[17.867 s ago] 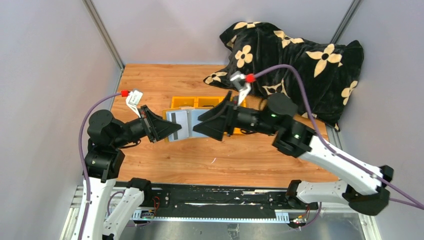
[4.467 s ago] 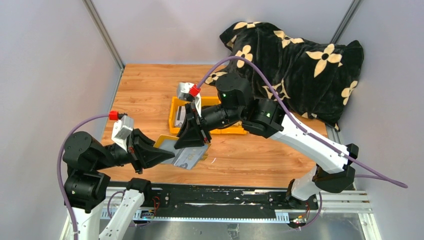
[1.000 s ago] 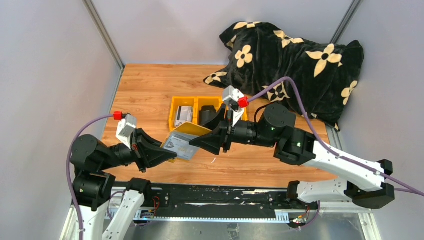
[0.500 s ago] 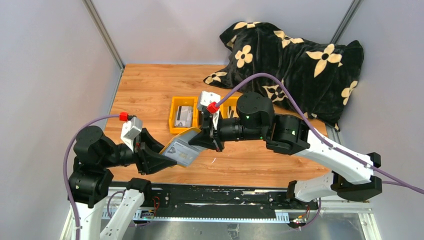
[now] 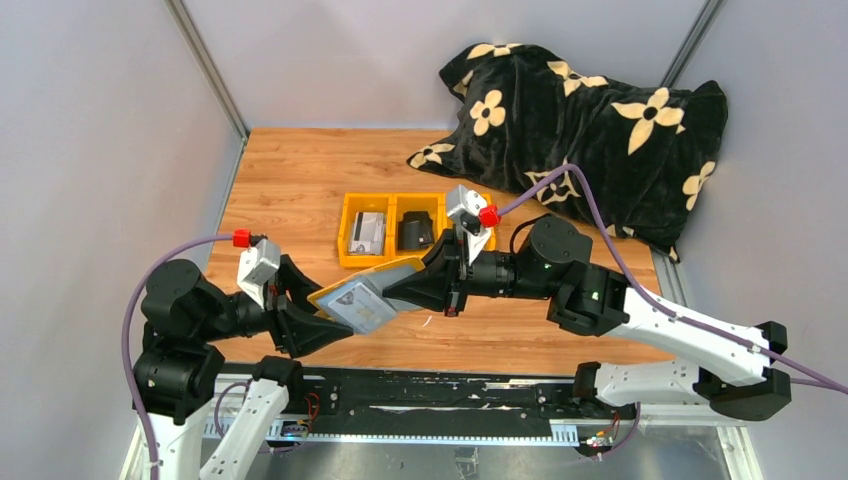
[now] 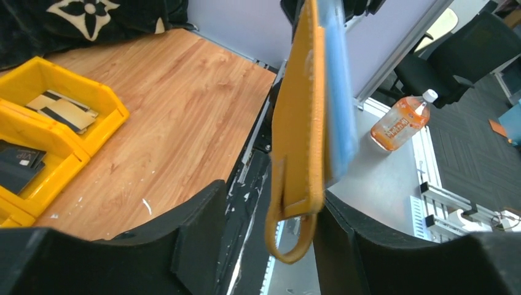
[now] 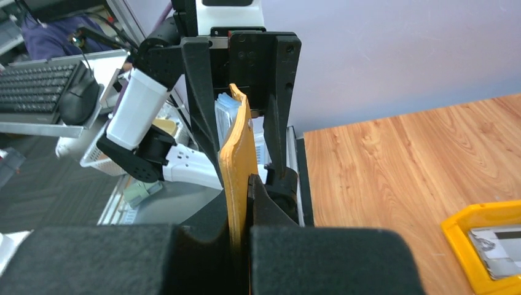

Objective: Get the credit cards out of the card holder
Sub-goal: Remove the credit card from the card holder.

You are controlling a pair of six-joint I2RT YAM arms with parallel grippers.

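The mustard-yellow card holder [image 5: 365, 295] hangs above the table's near middle, between my two grippers. My right gripper [image 5: 397, 290] is shut on its right edge; the right wrist view shows the card holder [image 7: 238, 153] edge-on, pinched between the black fingers [image 7: 270, 209]. My left gripper [image 5: 330, 312] is open around the other edge. In the left wrist view the card holder [image 6: 301, 123] stands between those spread fingers [image 6: 196, 227], with its grey-blue inner face [image 6: 341, 92] and a loop at the bottom. Credit cards [image 5: 368, 232] lie in the yellow tray [image 5: 345, 240]. At least one remains inside the holder.
The tray's middle compartment holds a dark card [image 5: 415, 232]; the left wrist view shows the tray [image 6: 104, 114] with striped cards [image 6: 64, 109]. A black flowered cushion [image 5: 590, 120] fills the back right. Grey walls close the sides. A metal rail [image 5: 450, 395] runs along the near edge.
My left gripper has opened off the card holder and my right gripper has shut on it. The right arm swung in toward the left, then drew back a little with the holder.
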